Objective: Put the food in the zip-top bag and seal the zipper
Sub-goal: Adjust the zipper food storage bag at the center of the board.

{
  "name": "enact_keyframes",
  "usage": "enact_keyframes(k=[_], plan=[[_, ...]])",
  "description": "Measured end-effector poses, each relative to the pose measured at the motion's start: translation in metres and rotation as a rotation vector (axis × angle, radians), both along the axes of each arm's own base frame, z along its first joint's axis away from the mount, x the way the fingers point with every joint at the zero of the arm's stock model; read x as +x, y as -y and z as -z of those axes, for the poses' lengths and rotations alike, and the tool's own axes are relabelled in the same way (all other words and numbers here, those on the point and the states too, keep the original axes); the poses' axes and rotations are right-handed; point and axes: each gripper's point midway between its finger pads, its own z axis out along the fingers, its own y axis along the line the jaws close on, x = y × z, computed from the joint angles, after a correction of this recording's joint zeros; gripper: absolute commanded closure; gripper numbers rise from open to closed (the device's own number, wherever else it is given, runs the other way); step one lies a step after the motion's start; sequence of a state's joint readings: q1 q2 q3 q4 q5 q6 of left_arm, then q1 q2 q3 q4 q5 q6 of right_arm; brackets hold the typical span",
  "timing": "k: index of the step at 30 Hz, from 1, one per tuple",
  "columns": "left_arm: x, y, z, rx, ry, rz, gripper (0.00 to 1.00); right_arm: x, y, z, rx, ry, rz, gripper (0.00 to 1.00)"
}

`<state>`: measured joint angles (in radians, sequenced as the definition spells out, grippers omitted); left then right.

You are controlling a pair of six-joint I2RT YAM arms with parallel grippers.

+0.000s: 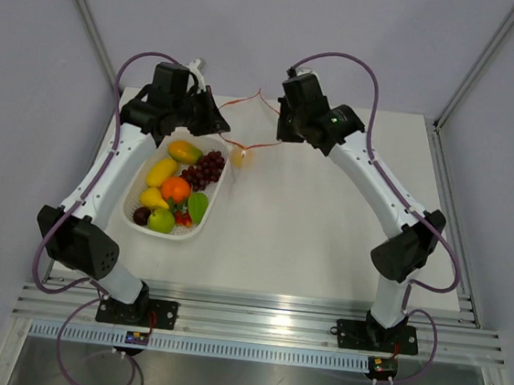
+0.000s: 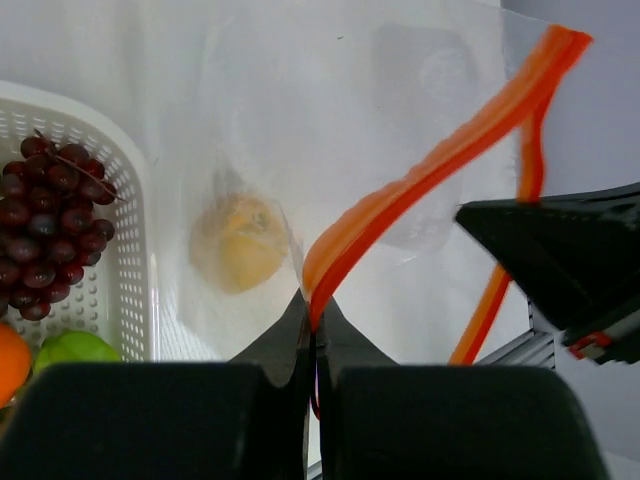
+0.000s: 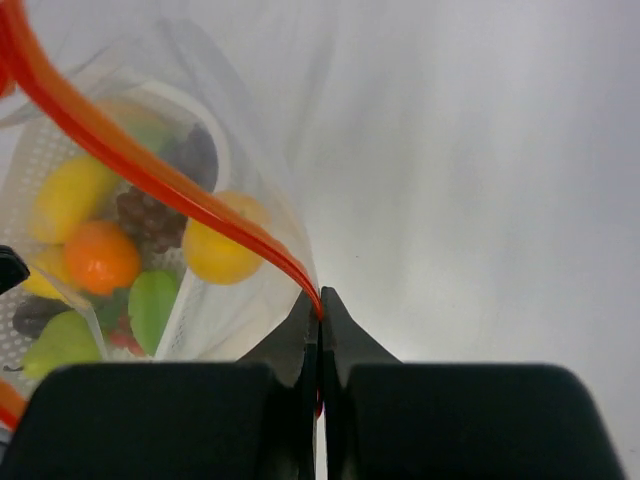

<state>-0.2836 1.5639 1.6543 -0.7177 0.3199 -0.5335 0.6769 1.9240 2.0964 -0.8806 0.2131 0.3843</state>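
A white bench [image 1: 326,237] fills the overhead view, with grey walls behind it. Two white and black robot arms are bolted at its near edge. The left arm [image 1: 101,185] and the right arm [image 1: 377,187] both reach to the far middle of the bench, and their tips face each other.

A white perforated oval basket [image 1: 129,207] lies on the left side of the bench, under the left arm. It is full of fruit.

The zip-top bag [image 2: 300,120] hangs between the two arms, just right of the basket's far end. It is clear and crinkled. I cannot tell whether its lower part touches the bench.

The zipper [image 2: 440,165] is a red-orange strip along the bag's mouth. From above, its two halves bow apart in the middle, so the mouth is open and not sealed.

The left gripper [image 2: 312,320] is clenched on the middle of the zipper's left half, with its black fingers pressed together on the strip. The right gripper [image 3: 320,305] is clenched the same way on the middle of the right half.

A round yellow fruit [image 2: 238,242] shows hazily through the clear plastic, low in the bag and near the basket's rim.

In the basket, a bunch of dark purple grapes [image 1: 206,169] sits at the far right. An orange [image 1: 175,189] lies in the middle. A green apple [image 1: 161,220] sits at the near end.
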Motion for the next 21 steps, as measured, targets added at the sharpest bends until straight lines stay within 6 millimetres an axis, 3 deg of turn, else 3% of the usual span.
enact_keyframes(k=[3,7,11,15,19,21], plan=[[-0.003,0.004,0.003,-0.009,-0.017,0.023,1.0,-0.003,0.03,-0.028,-0.009,0.052,0.051,1.0],[-0.011,0.016,0.044,-0.017,-0.133,0.076,1.0,-0.01,0.054,-0.042,-0.013,0.071,0.089,1.0],[-0.018,0.029,0.074,-0.033,-0.227,0.135,1.0,-0.015,0.05,-0.036,-0.009,0.048,0.066,1.0],[-0.025,0.033,0.114,-0.038,-0.322,0.171,0.99,-0.015,0.042,-0.003,-0.035,-0.015,0.051,1.0],[-0.036,0.028,0.159,-0.007,-0.432,0.184,0.66,-0.013,0.033,0.065,-0.1,-0.138,0.046,1.0],[-0.042,0.025,0.17,0.007,-0.462,0.187,0.36,-0.014,0.033,0.093,-0.134,-0.191,0.048,1.0]])
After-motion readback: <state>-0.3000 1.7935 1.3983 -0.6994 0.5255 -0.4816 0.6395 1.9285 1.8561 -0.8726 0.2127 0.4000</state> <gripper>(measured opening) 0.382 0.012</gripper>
